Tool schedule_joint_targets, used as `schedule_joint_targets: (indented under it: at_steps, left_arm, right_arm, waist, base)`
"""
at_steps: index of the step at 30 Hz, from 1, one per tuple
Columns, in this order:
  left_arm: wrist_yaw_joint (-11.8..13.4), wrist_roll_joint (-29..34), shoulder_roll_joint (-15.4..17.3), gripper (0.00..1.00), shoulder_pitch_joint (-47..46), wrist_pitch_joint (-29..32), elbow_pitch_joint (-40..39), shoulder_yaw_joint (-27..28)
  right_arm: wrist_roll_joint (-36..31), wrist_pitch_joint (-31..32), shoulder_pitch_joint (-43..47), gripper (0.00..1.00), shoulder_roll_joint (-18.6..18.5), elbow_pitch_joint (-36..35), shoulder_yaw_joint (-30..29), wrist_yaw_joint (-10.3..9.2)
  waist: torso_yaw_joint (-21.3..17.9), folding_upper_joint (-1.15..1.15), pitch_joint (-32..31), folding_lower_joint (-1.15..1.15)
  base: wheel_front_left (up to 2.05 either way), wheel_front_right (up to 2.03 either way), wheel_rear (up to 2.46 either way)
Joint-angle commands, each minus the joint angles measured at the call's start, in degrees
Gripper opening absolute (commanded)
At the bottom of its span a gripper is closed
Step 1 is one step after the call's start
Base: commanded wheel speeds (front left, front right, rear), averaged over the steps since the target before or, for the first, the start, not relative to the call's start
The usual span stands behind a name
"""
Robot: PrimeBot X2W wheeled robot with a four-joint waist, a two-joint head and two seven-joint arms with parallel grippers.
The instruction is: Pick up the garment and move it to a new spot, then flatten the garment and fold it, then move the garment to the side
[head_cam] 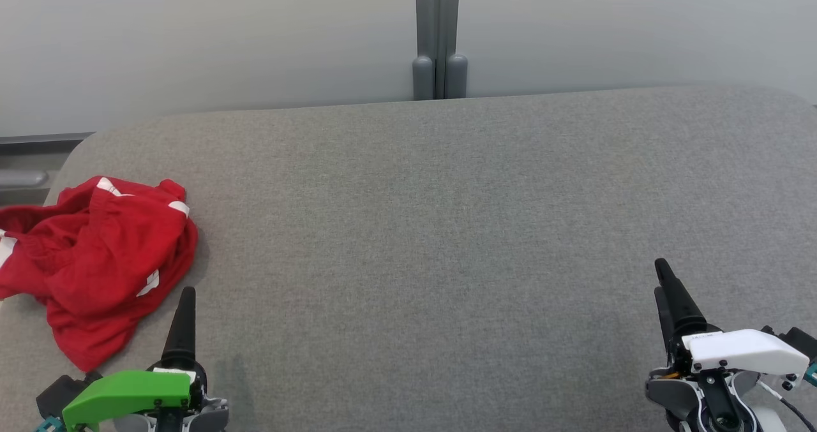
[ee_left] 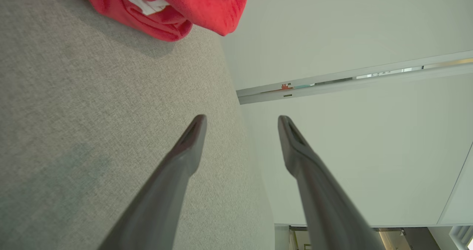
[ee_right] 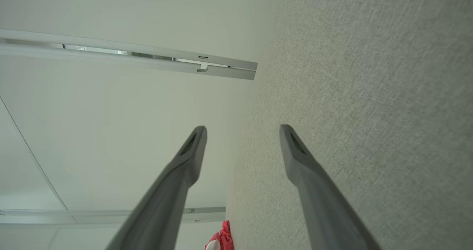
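A bunched red cloth (head_cam: 108,253) with white patches lies at the left end of the grey padded table (head_cam: 447,228), running off the left edge of the head view. No lettering or number shows on it, so I cannot tell whether it is the garment. My left gripper (head_cam: 186,295) hovers just right of the cloth's near corner, open and empty. In the left wrist view the cloth (ee_left: 207,6) lies ahead of that gripper (ee_left: 242,119), apart from the fingers. My right gripper (head_cam: 661,275) stands open and empty at the near right, far from the cloth (ee_right: 221,239).
A pale wall panel with a grey vertical post (head_cam: 438,36) stands behind the table's far edge. The table's left corner is rounded, with a grey ledge (head_cam: 25,164) beyond it. Bare grey fabric stretches between the two grippers.
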Motion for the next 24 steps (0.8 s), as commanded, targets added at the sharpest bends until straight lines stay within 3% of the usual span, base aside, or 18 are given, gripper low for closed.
schedule_joint_targets:
  at_steps: [1,16,17,24]
  left_arm:
    - [0.52,3.31,0.65,1.0,-0.41,-0.69,-1.14,-0.47]
    - [3.49,21.4,2.09,1.0,-0.8,-4.13,-1.51,-3.93]
    - [4.12,26.2,2.59,1.0,-1.0,-5.09,-1.75,-5.01]
    - [4.77,31.88,3.06,1.0,-0.71,-6.39,-2.22,-6.27]
  right_arm:
    - [-3.09,-0.75,-0.27,1.0,-0.31,-1.35,-0.13,0.02]
    - [-22.42,-4.2,0.69,1.0,-0.43,-3.69,0.78,0.02]
    - [-26.83,-5.17,0.72,1.0,-0.46,-4.0,1.0,0.02]
    - [-30.46,-6.44,1.11,1.0,-0.5,-4.79,1.78,0.03]
  waist:
    - [0.05,0.0,-0.04,0.0]
    - [0.86,0.0,-0.32,0.0]
    - [1.08,0.0,-0.41,0.0]
    - [1.17,0.0,-0.6,0.0]
  base:
    - [0.0,0.0,0.0]
    - [0.0,0.0,0.0]
    - [0.0,0.0,0.0]
    - [0.0,0.0,0.0]
